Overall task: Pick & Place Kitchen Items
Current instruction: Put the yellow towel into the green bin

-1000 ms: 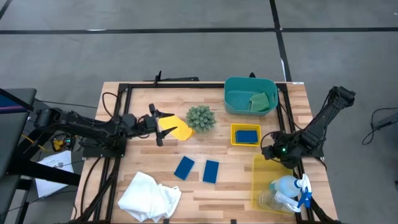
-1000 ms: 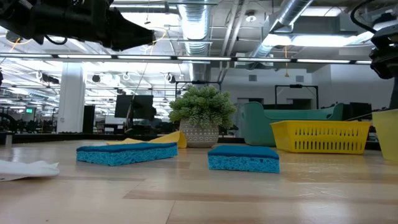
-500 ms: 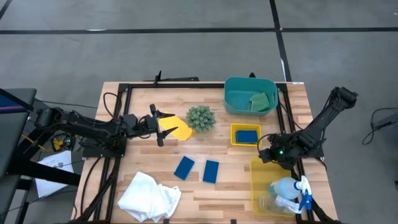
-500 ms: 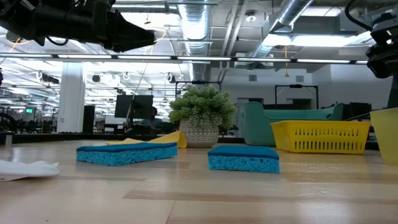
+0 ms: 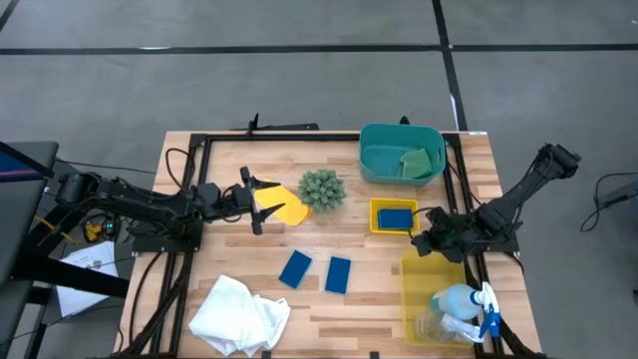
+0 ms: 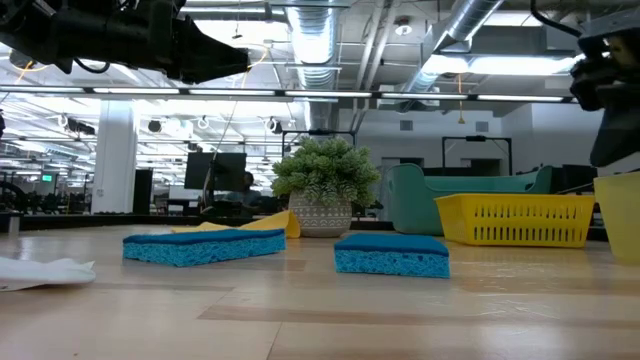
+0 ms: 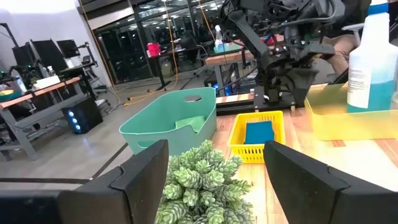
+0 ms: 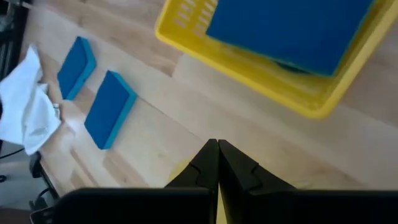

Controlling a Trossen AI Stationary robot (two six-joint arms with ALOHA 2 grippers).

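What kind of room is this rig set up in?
Probably an open-plan lab or workshop, not a kitchen: bare silver ceiling ducts run overhead, desks with black computer monitors stand behind, and the light wooden table sits on plain grey floor.

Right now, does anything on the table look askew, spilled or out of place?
Only minor things. The white cloth lies crumpled at the table's front edge, and the yellow cloth lies partly lifted against the plant ball, by the open left gripper. The two loose blue sponges lie flat. Nothing spilled.
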